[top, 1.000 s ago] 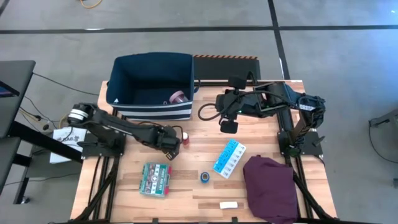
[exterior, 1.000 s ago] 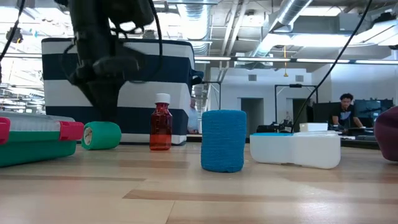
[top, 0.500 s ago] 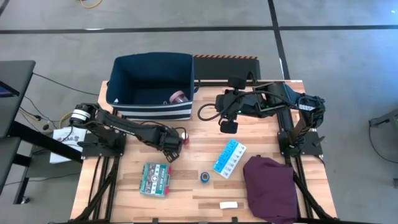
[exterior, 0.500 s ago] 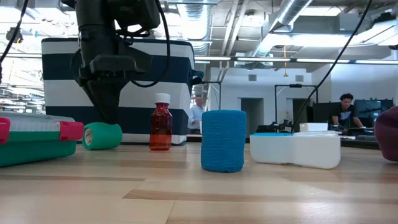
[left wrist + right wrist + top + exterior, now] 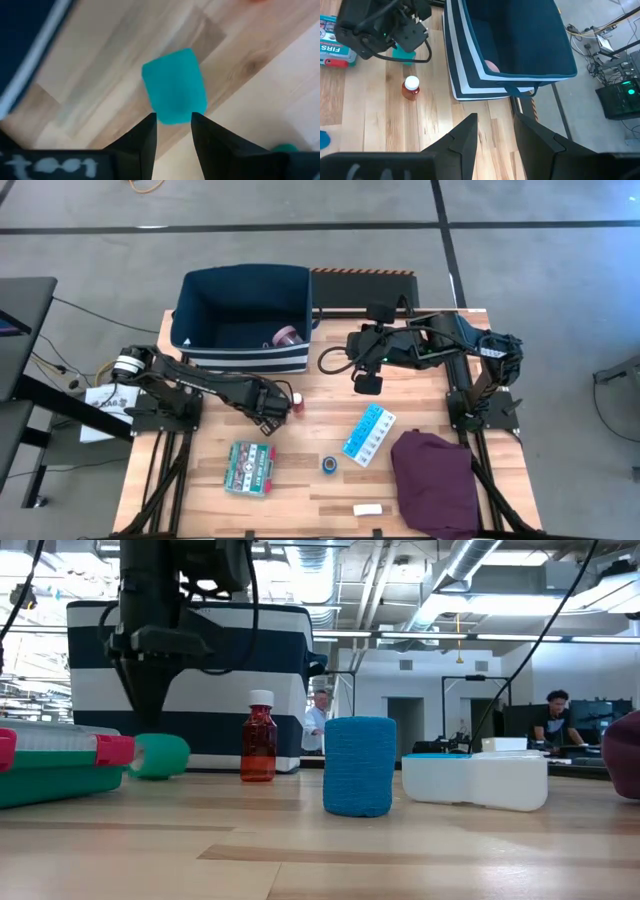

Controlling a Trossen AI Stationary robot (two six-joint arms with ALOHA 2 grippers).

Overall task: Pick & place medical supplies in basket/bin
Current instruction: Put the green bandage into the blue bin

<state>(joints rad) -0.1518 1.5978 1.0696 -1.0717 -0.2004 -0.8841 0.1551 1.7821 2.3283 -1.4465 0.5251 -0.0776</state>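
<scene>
The green tape roll (image 5: 175,85) lies on its side on the wood (image 5: 160,755), in front of the navy striped bin (image 5: 245,360). My left gripper (image 5: 172,127) is open and points down at it, with a fingertip on either side of the roll's near end. A pink cup (image 5: 286,335) sits inside the bin. The white-capped red bottle (image 5: 258,735) stands just right of the left gripper. My right gripper (image 5: 367,383) hovers open above the table, to the right of the bin. My left gripper comes from above with its fingers (image 5: 147,132) on either side of the end of the green roll (image 5: 172,117). The roll rests on the table. Whether the fingers touch it, I cannot tell.
The green-red flat box (image 5: 250,468) lies near the table's near-left part. The blue tape roll (image 5: 330,465), the light-blue pill organizer (image 5: 368,434), the white bar (image 5: 367,509) and the purple cloth (image 5: 432,480) lie toward the near right.
My left gripper has shifted a little toward the table's left and far side, staying over the green roll. The roll has moved slightly to the left on the wood. The right arm has kept still.
</scene>
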